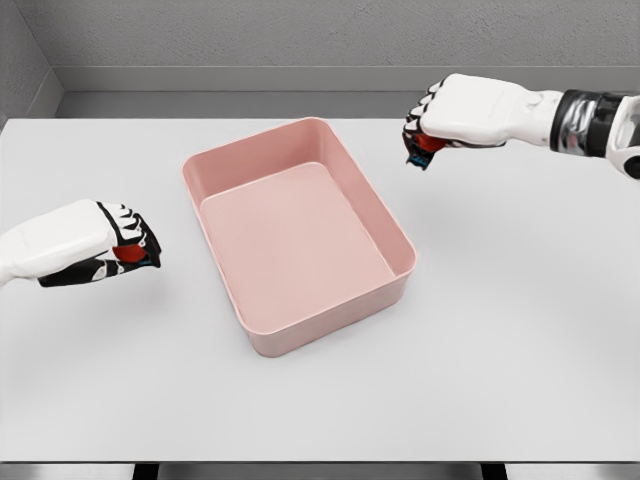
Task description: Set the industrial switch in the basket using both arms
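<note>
From my station this reads as a bare test cell, not a home or a shop: flat, even rendering, a plain white table filling the view, and grey textured walls meeting in a corner behind it. I note a lone pink basket on the tabletop, with no furnishings, tools or signage.

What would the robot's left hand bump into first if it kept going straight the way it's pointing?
Probably the pink basket. The left hand points right across the white table, and the basket's near left wall lies first in that line, though height is hard to judge.
</note>
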